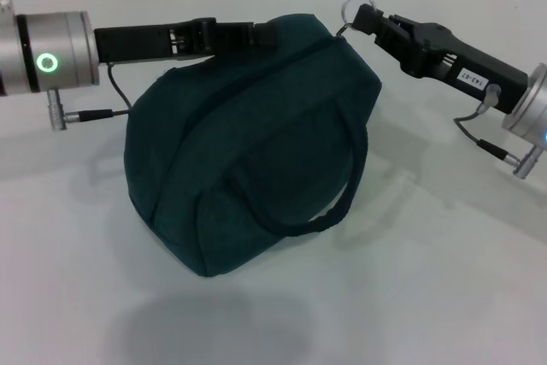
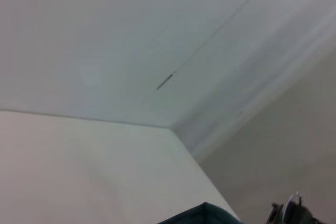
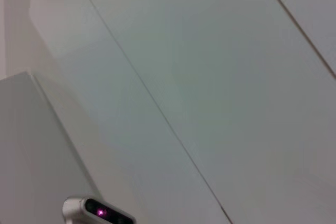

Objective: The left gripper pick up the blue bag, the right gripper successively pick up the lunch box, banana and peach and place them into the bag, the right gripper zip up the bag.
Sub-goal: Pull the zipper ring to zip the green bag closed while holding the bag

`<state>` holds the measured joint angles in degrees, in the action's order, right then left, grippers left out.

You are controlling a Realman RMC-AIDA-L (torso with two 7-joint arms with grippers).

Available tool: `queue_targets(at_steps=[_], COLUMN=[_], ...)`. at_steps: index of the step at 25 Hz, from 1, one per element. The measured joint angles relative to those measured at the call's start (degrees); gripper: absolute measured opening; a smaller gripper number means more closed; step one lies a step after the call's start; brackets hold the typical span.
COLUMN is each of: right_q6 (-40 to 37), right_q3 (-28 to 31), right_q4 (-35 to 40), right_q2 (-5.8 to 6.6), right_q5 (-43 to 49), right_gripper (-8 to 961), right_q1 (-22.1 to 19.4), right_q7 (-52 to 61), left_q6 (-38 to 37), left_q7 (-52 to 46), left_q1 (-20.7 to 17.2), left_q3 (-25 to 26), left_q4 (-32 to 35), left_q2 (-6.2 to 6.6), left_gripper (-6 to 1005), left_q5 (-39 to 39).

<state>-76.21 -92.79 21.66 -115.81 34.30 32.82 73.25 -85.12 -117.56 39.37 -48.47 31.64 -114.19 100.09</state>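
Nearest the robot, the white table lay bare in front, with only a soft shadow under the blue bag, which sat a little left of the middle, lifted and tipped so that its top ridge rose toward the far right. One padded loop handle hung down its near face. Neither the lunch box, the banana nor the peach showed anywhere on the table, so they were probably already inside, though the closed fabric hid that. Farther back on the left, the left gripper reached in level from the left edge, its jaws about half open and closing on the bag's top fabric at the far ridge. On the far right, the right gripper slanted in from the right edge with its jaws pinched on the zipper ring, the metal loop showing just beyond its tip at the bag's far right end. The left wrist view caught only a sliver of the bag's fabric and wall beyond; the right wrist view showed wall panels. The step in hand looked like the last one, zipping up, and with the ring already at the end of the ridge it seemed nearly or fully done. The next move would call for the right jaws to let the ring go cleanly, then the left gripper to lower the bag without tipping it.
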Motion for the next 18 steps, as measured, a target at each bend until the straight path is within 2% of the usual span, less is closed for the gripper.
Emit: queue_targets(at_steps=[13,18], right_q6=[-0.5,-0.8], right_q3=[0.2,0.2], right_q4=[-1.0,-3.2], right_q2=[-0.12,-0.17], right_q5=[-1.4,-3.5], right_gripper=[10,10], right_q1=[-0.4,-0.6], right_q7=[1.6,5.9], left_q6=[-0.4,-0.5], left_q7=[0.8,0.9], left_q1=[-0.1,-0.1], left_q3=[-0.2,-0.1], left_q4=[0.0,0.0], left_q2=[-1.13,-1.69], left_gripper=[59,58], left_q5=[0.2,0.1])
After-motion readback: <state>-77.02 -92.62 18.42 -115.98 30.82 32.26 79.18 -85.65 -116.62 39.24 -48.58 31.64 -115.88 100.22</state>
